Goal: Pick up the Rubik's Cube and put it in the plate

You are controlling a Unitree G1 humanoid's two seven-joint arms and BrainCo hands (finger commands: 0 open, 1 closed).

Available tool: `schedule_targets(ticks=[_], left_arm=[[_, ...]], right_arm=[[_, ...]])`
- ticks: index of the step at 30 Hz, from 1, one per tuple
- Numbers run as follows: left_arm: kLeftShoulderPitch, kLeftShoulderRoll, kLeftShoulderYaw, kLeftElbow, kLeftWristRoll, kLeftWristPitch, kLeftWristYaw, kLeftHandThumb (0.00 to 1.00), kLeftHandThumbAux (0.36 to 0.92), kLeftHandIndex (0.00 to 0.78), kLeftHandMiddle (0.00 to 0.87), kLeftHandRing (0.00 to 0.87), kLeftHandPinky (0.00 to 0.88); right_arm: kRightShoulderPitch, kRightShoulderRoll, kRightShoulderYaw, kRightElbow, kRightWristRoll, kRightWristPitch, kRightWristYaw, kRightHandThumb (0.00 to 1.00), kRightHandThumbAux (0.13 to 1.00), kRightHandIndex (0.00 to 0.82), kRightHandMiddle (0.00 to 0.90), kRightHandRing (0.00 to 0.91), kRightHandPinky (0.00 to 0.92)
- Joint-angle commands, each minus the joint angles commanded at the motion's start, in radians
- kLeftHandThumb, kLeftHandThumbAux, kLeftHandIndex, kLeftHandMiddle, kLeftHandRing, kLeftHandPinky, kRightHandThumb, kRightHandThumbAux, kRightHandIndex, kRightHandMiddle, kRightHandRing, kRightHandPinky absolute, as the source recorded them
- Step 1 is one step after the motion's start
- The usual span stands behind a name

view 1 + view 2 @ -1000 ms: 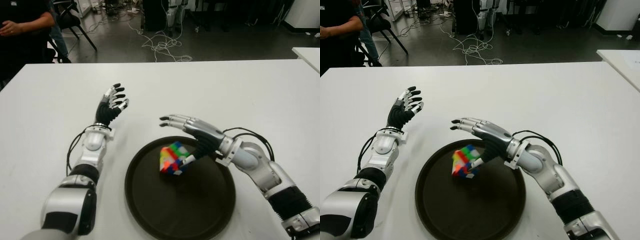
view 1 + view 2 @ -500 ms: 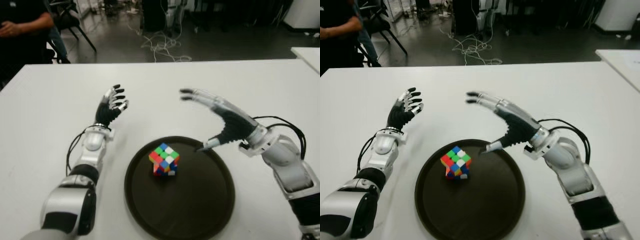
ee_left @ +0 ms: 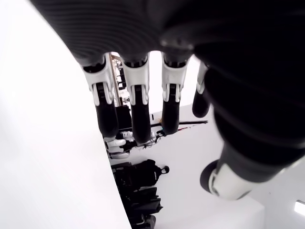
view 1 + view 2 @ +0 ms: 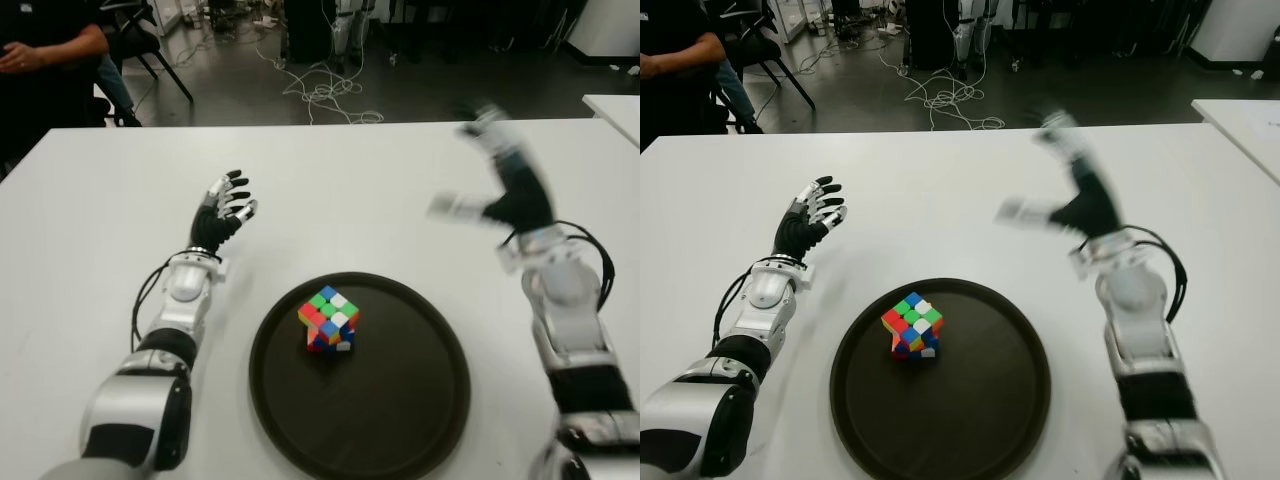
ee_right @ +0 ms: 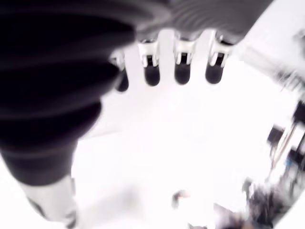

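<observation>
Rubik's Cube (image 4: 913, 326) in plate (image 4: 990, 400); right hand (image 4: 1080, 200) raised, empty

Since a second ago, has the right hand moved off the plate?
Yes. The right hand has lifted up and away to the right of the plate, leaving the Rubik's Cube resting inside it.

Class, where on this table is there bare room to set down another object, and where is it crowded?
Free: the white table outside the left hand, and the strip between plate and far edge. Inside the plate, the near-right half. Crowded: around the Rubik's Cube; the open right hand hangs above the right side.
</observation>
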Motion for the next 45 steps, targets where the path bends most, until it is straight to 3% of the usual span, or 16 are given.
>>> schedule_targets(ticks=[3,5,11,14,18,23,32,45], left_arm=[[0.002,0.001,-0.001,-0.002,0.001,-0.003,0.003,0.166,0.702,0.149,0.187,0.199,0.223],[0.003,0.001,-0.001,-0.003,0.001,-0.003,0.003,0.168,0.703,0.148,0.187,0.197,0.222],[0.002,0.000,0.001,-0.007,-0.005,0.001,-0.007,0.168,0.704,0.144,0.191,0.201,0.223],[0.002,0.000,0.001,-0.010,-0.007,0.003,-0.012,0.167,0.705,0.142,0.187,0.201,0.221],[0.003,-0.001,0.002,-0.013,-0.011,0.006,-0.022,0.178,0.713,0.136,0.185,0.200,0.229],[0.006,-0.001,0.001,-0.015,-0.009,0.004,-0.022,0.179,0.716,0.135,0.186,0.199,0.230],[0.005,0.000,0.002,-0.012,-0.008,0.003,-0.021,0.179,0.690,0.141,0.188,0.201,0.224],[0.004,0.004,-0.005,-0.009,0.002,0.002,-0.013,0.165,0.688,0.138,0.184,0.207,0.232]], right_arm=[[-0.051,0.041,-0.024,0.142,0.009,0.108,-0.060,0.088,0.813,0.165,0.241,0.251,0.303],[-0.082,0.046,-0.035,0.191,0.018,0.171,-0.072,0.103,0.829,0.172,0.256,0.276,0.340],[-0.087,0.081,-0.017,0.184,-0.002,0.252,-0.081,0.151,0.854,0.177,0.285,0.321,0.396],[-0.074,0.095,0.020,0.195,-0.073,0.198,-0.116,0.149,0.852,0.182,0.294,0.327,0.396],[-0.101,0.039,0.061,0.342,-0.195,0.049,-0.176,0.113,0.822,0.186,0.291,0.314,0.349],[-0.121,0.012,0.089,0.435,-0.282,-0.040,-0.248,0.098,0.809,0.180,0.284,0.299,0.325],[-0.107,-0.003,0.138,0.435,-0.388,-0.102,-0.372,0.070,0.817,0.145,0.244,0.255,0.281],[-0.086,0.003,0.150,0.417,-0.414,-0.182,-0.447,0.066,0.834,0.135,0.229,0.240,0.276]])
